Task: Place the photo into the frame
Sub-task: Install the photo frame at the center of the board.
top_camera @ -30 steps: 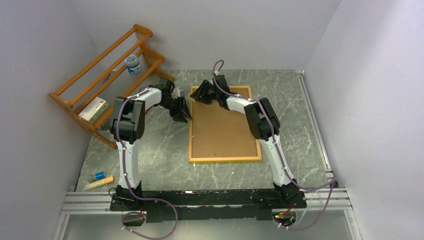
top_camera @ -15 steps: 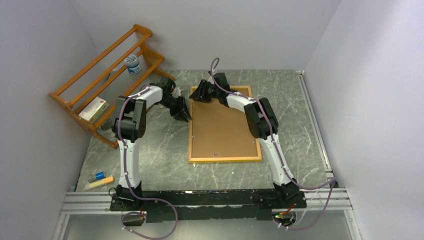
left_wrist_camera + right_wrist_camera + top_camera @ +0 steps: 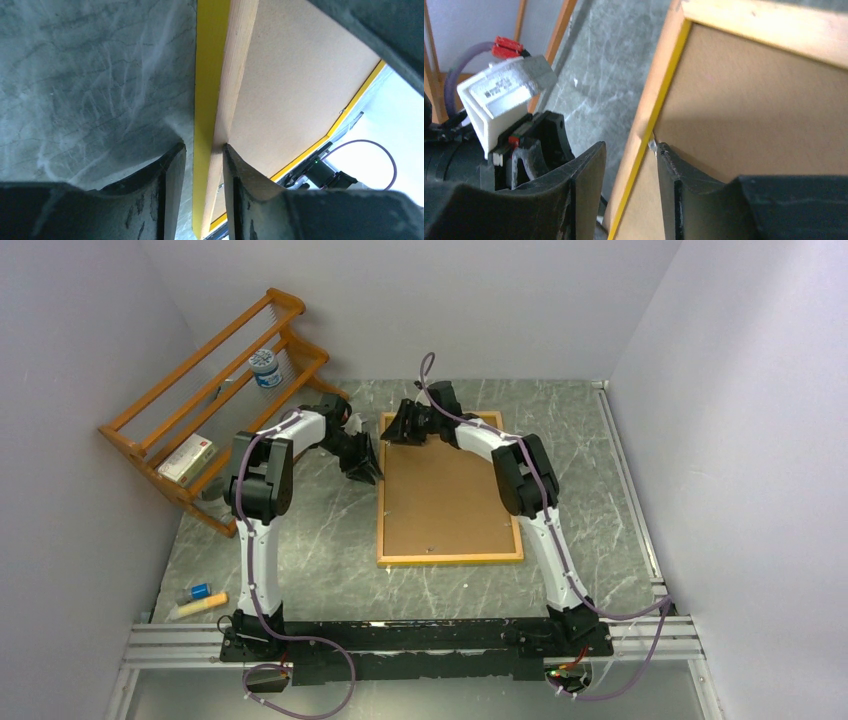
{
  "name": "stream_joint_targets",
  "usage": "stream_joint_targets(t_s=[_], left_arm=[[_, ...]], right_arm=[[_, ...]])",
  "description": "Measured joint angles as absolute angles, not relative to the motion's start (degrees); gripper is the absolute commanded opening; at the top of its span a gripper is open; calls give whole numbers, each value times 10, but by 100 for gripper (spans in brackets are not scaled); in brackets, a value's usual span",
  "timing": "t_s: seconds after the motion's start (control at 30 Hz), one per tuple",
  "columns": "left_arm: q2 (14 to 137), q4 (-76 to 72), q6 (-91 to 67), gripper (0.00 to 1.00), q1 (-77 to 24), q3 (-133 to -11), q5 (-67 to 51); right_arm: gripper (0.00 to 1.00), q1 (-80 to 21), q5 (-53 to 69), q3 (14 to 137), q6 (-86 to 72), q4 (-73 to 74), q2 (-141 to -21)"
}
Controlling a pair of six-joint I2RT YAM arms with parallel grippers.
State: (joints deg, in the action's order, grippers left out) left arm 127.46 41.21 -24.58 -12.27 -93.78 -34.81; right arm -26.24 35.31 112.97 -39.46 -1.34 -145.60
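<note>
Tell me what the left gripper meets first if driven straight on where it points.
Likely the frame: its rail sits between the left gripper's fingers, so it would bottom out there, or on the table alongside. Depth is unclear.

- The desk (image 3: 300, 540) is a grey-green marbled slab with pale veins, boxed in by plain light walls on three sides.
- Smack in the middle lies the frame (image 3: 450, 558), back side up, long way running front to back. A brown hardboard panel (image 3: 445, 500) fills it.
- An orange-brown slatted wooden rack (image 3: 150, 410) stands in the far left corner, angled against the wall.
- Near the front left edge there's a small blue-capped thing (image 3: 198, 591), with a yellow tube (image 3: 203, 604) just beside it.
- A metal rail (image 3: 180, 645) runs along the front edge.
</note>
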Motion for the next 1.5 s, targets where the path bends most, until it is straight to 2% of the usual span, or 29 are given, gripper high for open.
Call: stream_joint_targets(t_s=[0.1, 0.23, 0.43, 0.53, 0.73, 0.87, 1.03, 1.5], left_arm=[[1275, 415, -244, 45, -124, -940, -343], [1273, 411, -242, 52, -125, -940, -349], [1248, 391, -236, 50, -126, -907, -346], [1226, 374, -236, 48, -125, -870, -344], [1183, 340, -253, 40, -124, -790, -351], [1162, 302, -275, 30, -124, -739, -369], [1157, 262, -297, 17, -125, -705, -422], [1157, 219, -311, 7, -151, -684, -452]], right_arm=[[54, -258, 336, 1085, -398, 0, -1419], [54, -239, 311, 975, -407, -3, -1334], [46, -215, 295, 862, -390, -6, -1212], [39, -227, 290, 781, -377, -23, -1147], [34, -311, 260, 660, -363, -32, -1094], [50, -373, 255, 618, -371, -48, -1094], [52, -398, 252, 574, -463, -126, -1094], [52, -444, 103, 490, -728, -178, -1047]])
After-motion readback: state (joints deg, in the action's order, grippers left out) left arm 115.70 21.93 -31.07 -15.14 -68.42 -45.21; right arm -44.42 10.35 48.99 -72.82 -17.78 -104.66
